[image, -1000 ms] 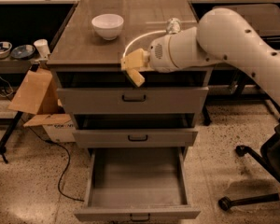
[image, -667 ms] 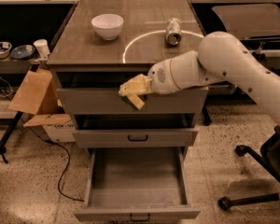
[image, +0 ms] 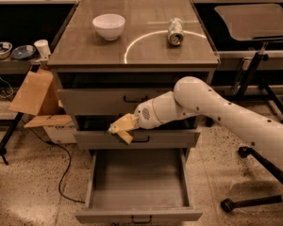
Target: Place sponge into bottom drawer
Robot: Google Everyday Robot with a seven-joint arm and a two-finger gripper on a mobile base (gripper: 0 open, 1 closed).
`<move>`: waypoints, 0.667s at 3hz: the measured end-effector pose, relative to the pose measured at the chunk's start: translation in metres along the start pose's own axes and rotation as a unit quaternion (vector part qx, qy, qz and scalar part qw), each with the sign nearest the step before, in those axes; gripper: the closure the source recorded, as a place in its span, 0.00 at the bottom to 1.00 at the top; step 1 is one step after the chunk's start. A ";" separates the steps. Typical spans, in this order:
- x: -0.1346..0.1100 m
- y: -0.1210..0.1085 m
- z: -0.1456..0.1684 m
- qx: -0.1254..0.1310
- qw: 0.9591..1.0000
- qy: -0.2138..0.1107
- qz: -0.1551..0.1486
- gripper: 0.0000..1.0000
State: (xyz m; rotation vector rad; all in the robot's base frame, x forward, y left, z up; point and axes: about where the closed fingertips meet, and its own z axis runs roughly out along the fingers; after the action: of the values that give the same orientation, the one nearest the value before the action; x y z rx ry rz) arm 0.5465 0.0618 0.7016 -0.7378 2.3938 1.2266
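Note:
My gripper (image: 123,130) hangs in front of the middle drawer's face, above the left part of the open bottom drawer (image: 137,185). It is shut on the pale yellow sponge (image: 120,125), which sticks out below the cream fingers (image: 127,137). The bottom drawer is pulled fully out, a wide shallow grey tray with nothing in it and a small dark handle (image: 141,219) on its front. My white arm (image: 217,112) reaches in from the right.
A white bowl (image: 108,26) and a can lying on its side (image: 175,31) sit on the cabinet top. A cardboard box (image: 35,95) and a cable lie at the left. Chair legs (image: 254,201) stand at the right.
My gripper has moved down with the sponge, from the level of the cabinet top and top drawer to in front of the middle drawer, above the open bottom drawer.

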 end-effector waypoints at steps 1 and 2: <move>0.000 0.000 0.000 0.000 1.000 0.000 0.000 1.00; 0.008 -0.014 0.014 -0.004 1.000 0.007 0.016 1.00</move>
State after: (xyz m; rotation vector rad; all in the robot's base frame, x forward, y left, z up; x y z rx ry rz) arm 0.5498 0.0646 0.6805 -0.7149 2.4234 1.2475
